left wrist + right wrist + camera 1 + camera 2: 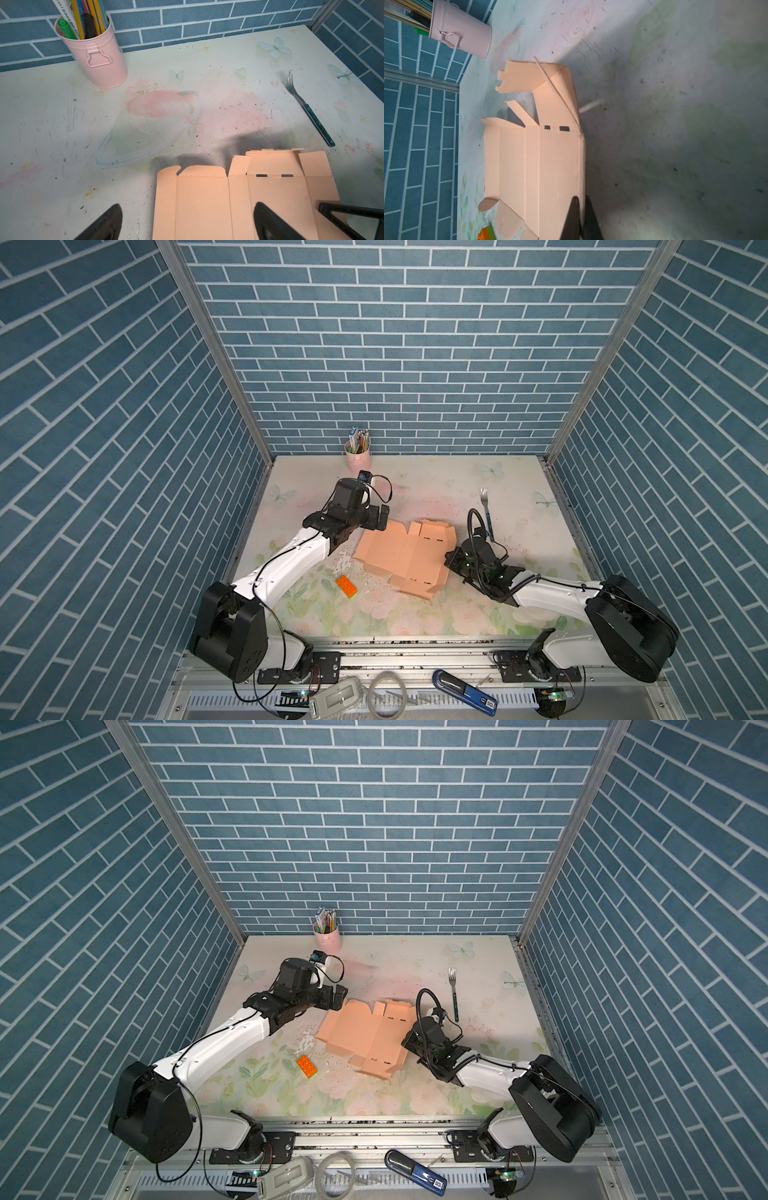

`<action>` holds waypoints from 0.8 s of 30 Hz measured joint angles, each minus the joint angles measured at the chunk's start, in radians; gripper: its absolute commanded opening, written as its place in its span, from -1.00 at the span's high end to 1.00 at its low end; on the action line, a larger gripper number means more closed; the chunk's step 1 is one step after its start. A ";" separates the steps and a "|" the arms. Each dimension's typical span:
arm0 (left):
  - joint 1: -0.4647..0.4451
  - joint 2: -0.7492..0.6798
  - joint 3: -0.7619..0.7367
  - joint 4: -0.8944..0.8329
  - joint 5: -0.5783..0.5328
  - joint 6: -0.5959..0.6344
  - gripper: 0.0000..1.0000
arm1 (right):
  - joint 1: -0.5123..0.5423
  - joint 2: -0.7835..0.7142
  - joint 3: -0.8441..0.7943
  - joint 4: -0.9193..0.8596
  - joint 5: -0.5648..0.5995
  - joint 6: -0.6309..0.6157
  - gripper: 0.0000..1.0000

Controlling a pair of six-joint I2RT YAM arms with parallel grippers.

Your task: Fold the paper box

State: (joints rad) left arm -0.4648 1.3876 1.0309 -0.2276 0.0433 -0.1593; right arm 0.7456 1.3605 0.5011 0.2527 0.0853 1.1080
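We see the box (pixel 405 558) lying mostly unfolded near the middle of the table (pixel 519 489), with its creased panels flat and the flaps at its far end partly raised. Our right pincer (pixel 580 200) is clamped on the box's right edge panel, the thin card pinched between both fingers. Our left pincer (pixel 188 205) stands wide open and holds nothing. It sits at the box's far left corner, with one finger over the card and the other over bare table; it hovers above the card without touching it. A brick (pixel 348 587) lies near the box's left side, apart from it. A fork (pixel 487 514) lies beyond the right arm, and a cup (pixel 357 454) of pens stands by the back wall.
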 measured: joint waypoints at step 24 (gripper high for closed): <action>-0.047 0.146 0.208 -0.036 0.106 0.264 -0.99 | -0.304 0.121 0.621 -0.652 -0.371 -0.808 1.00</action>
State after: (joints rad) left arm -0.5121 1.5337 1.2392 -0.2638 0.1493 0.1043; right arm 0.4419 1.4818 1.1225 -0.3988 -0.2859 0.3000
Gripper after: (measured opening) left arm 0.993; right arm 0.056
